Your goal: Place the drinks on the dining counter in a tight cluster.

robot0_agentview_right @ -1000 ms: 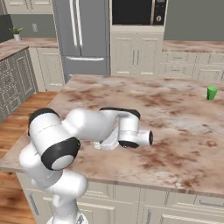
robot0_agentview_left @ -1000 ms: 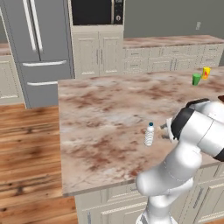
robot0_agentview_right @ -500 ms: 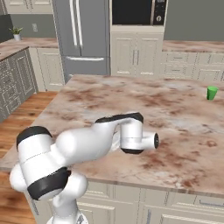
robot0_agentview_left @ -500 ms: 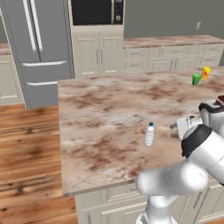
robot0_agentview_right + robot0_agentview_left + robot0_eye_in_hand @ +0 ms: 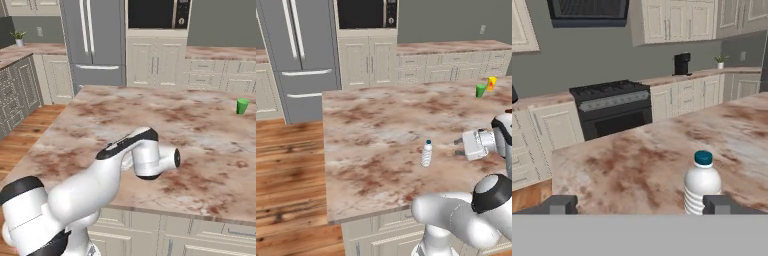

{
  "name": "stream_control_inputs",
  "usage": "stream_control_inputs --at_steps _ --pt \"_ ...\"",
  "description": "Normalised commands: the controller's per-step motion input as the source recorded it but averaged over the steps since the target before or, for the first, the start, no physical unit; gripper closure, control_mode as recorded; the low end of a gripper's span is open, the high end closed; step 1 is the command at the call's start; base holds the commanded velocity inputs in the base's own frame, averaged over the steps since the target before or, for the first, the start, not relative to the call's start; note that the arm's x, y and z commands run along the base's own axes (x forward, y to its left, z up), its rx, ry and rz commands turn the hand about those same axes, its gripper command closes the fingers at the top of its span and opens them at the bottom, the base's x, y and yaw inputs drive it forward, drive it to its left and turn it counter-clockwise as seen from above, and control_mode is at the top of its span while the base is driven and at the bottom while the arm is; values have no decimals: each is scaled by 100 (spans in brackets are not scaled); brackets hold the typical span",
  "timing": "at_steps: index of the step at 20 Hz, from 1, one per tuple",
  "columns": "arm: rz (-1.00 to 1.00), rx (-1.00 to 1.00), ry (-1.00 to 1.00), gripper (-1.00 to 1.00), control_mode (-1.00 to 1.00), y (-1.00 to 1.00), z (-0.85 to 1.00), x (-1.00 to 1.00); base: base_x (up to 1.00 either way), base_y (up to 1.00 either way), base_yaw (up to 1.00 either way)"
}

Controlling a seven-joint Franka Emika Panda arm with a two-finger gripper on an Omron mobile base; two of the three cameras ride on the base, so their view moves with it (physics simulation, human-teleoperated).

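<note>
The gripper (image 5: pixel 458 147) sits low over the desk (image 5: pixel 371 130), pointing sideways at the water bottle (image 5: pixel 426 153). In the left base view only its dark fingertips show past the white hand, too small to judge. In the hand view the two fingertips (image 5: pixel 562 204) stand far apart at the bottom corners, so the gripper (image 5: pixel 639 205) is wide and holds nothing. The right tip overlaps the bottle's (image 5: pixel 702 186) lower right side there, but whether it touches cannot be told. The bottle's base is cut off by the lower edge.

The bottle stands upright on the desk, blue cap up, near the front middle of the slab, apart from everything else. In the right base view the arm's wrist (image 5: pixel 150 159) covers that spot, so the bottle is hidden there, and the gripper too.

A green cup (image 5: pixel 480 90) and a yellow cup (image 5: pixel 491 83) stand close together far back on the right of the desk; the right base view shows the green cup (image 5: pixel 242 106) alone on the desk (image 5: pixel 200 135).

Around the desk: a grey fridge (image 5: pixel 298 55) and a built-in oven (image 5: pixel 366 13) beyond, a wood floor (image 5: pixel 286 180) on the left. The hand view looks across the slab (image 5: pixel 637 165) to a black stove (image 5: pixel 612 107), a coffee maker (image 5: pixel 682 64) and a small potted plant (image 5: pixel 720 62) on the wall counter.
</note>
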Motion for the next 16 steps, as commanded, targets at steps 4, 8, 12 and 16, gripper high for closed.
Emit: stream_control_inputs --at_steps 4,8,12,16 --pt "0 0 0 -100 -100 0 30 -29 0 0 0" --pt "0 0 2 -100 -100 0 4 -3 0 0 0" --pt "0 0 0 -100 -100 0 0 0 0 0 0" --pt "0 0 0 -100 100 0 0 -7 -46 3 5"
